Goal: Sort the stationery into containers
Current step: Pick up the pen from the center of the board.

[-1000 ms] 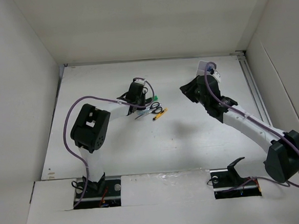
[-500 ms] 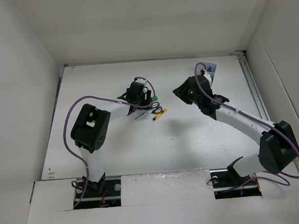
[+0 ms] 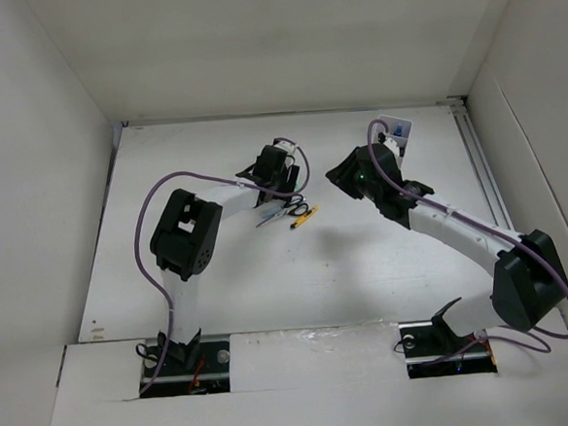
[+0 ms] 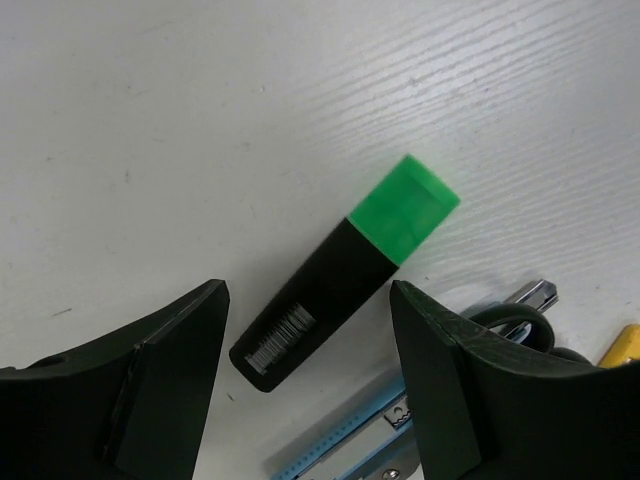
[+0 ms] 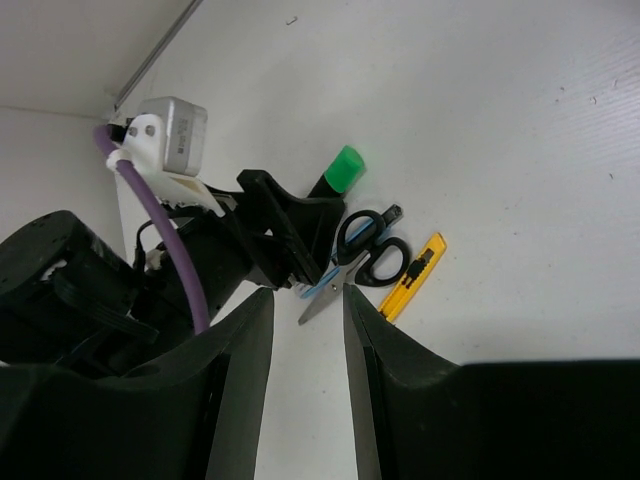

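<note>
A green highlighter (image 4: 340, 270) with a black body lies flat on the white table. My left gripper (image 4: 308, 300) is open, its fingers on either side of the highlighter's black end, not touching it. It hides the highlighter in the top view (image 3: 283, 177). Beside it lie a clear-blue cutter (image 4: 340, 445), black-handled scissors (image 5: 370, 250) and a yellow-black cutter (image 5: 412, 277). My right gripper (image 5: 307, 300) is open and empty, raised right of the pile (image 3: 340, 175). The orange and yellow highlighters and the grey pen are out of view.
A small white container (image 3: 396, 130) with something blue in it stands at the back of the table, behind the right arm. White walls enclose the table on the left, back and right. The pile (image 3: 294, 210) lies between the two grippers.
My left gripper has swung right and now covers the green cap that showed in the top view. My right gripper moved left, away from the white container, then held almost still.
</note>
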Controlling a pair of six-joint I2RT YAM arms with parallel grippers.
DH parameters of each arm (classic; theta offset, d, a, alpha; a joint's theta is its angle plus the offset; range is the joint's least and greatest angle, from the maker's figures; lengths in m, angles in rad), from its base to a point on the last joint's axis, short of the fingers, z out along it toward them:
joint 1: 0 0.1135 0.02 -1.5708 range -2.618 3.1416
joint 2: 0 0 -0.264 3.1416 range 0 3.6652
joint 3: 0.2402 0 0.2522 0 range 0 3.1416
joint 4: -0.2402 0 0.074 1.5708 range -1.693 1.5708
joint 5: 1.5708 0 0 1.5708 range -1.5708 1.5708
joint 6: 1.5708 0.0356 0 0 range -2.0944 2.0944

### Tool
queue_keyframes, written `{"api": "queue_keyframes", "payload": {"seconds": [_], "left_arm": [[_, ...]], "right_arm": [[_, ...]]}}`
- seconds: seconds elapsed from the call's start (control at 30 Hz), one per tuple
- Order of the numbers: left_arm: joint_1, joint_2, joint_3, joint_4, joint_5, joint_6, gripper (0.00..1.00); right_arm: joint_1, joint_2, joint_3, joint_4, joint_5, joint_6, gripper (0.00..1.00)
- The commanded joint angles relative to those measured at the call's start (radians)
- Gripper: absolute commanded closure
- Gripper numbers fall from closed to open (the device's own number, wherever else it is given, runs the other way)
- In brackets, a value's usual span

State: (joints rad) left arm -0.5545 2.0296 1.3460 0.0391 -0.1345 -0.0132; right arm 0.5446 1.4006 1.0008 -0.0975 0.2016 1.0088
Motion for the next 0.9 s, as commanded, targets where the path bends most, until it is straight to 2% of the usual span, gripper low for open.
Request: {"api": "queue_keyframes", "payload": {"seconds": [0.0, 0.13, 0.43, 0.6, 0.87], "left_arm": [[0.002, 0.004, 0.038, -0.054, 0.021, 0.013, 0.38], [0.002, 0.014, 0.028, -0.065, 0.03, -0.01, 0.47], [0.002, -0.026, -0.036, -0.064, 0.078, -0.073, 0.8], [0.002, -0.097, -0.097, -0.015, 0.066, -0.119, 0.86], [0.002, -0.284, -0.194, 0.041, 0.027, -0.197, 0.88]], "right_arm": [[0.008, -0.037, 0.036, 0.025, 0.013, -0.016, 0.6], [0.008, -0.046, 0.036, 0.025, 0.013, -0.016, 0.6], [0.008, -0.037, 0.036, 0.025, 0.013, -0.016, 0.59], [-0.002, -0.017, 0.036, 0.025, -0.027, -0.016, 0.53], [-0.043, -0.008, 0.036, 0.054, -0.163, -0.016, 0.52]]}}
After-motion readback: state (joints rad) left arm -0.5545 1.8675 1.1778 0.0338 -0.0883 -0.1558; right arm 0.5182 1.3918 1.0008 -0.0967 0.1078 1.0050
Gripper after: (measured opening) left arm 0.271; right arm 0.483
